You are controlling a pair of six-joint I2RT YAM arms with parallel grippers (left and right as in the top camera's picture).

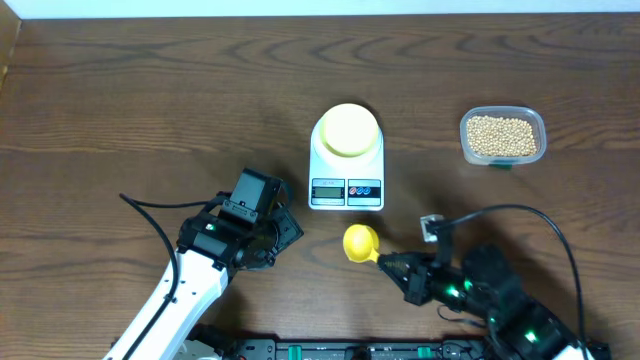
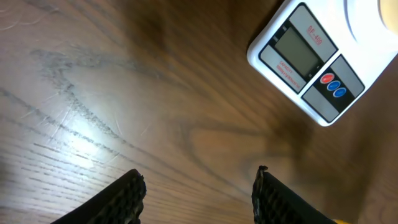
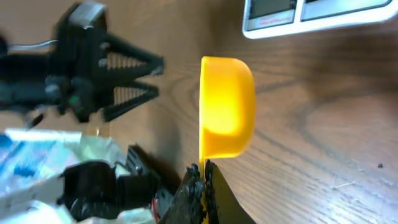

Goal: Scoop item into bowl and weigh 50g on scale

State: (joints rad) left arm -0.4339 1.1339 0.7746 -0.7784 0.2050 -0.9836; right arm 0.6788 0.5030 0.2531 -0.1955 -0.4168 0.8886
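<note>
- Here, the right gripper is clamped shut on the handle of the scoop, just in front of the scale.
- The scoop's long axis runs from the jaws toward the left arm, cup leading, so it points away from the beans.
- The beans lie in the tub, well apart, back and to the right of the jaws; the right arm is the nearer.
- The bowl sits on the scale.
- The left gripper hangs open and empty above the table, near the scale's display.
</note>
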